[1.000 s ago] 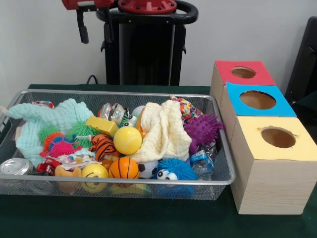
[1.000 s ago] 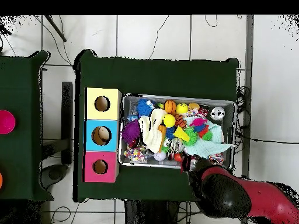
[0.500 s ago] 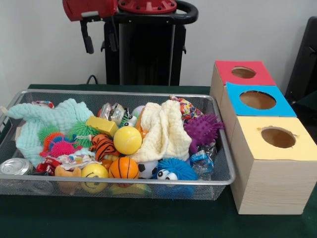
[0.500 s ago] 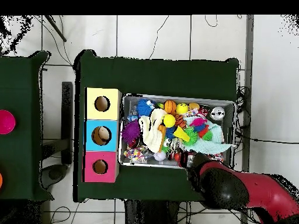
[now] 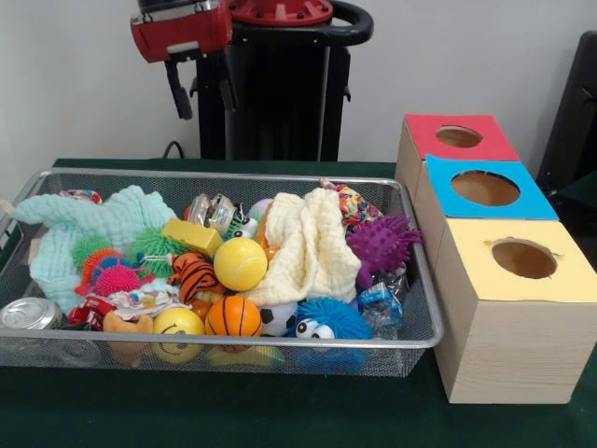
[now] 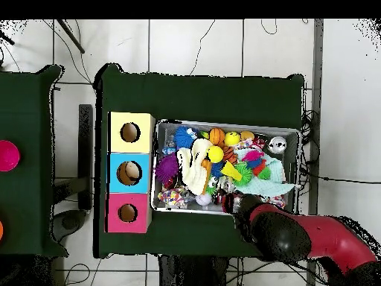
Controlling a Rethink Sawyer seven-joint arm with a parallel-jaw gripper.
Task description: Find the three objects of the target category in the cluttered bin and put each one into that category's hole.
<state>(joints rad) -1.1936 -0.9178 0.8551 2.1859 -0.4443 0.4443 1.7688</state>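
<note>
A wire mesh bin (image 5: 233,175) holds mixed toys. Among them are a yellow ball (image 5: 241,263), a basketball (image 5: 233,316), a striped orange ball (image 5: 196,275), a purple spiky ball (image 5: 381,245) and a blue fuzzy ball with eyes (image 5: 327,320). A cream cloth (image 5: 309,247) and a mint cloth (image 5: 94,222) lie over part of the pile. To the right stand three boxes with holes: red (image 5: 459,137), blue (image 5: 485,188) and yellow (image 5: 523,259). My gripper (image 5: 201,91) hangs open and holds nothing, high above the bin's far left side. From overhead, my arm (image 6: 283,235) covers the bin's (image 6: 227,125) lower edge.
A crushed can (image 5: 28,313), a yellow block (image 5: 191,236) and shiny wrappers (image 5: 213,210) also lie in the bin. In the overhead view the three boxes (image 6: 129,173) stand left of the bin, and a second table at the far left carries a pink disc (image 6: 6,155).
My gripper has come lower and shifted right in the front view. Overhead, the arm has swung further over the bin's lower edge. The toys have not moved.
</note>
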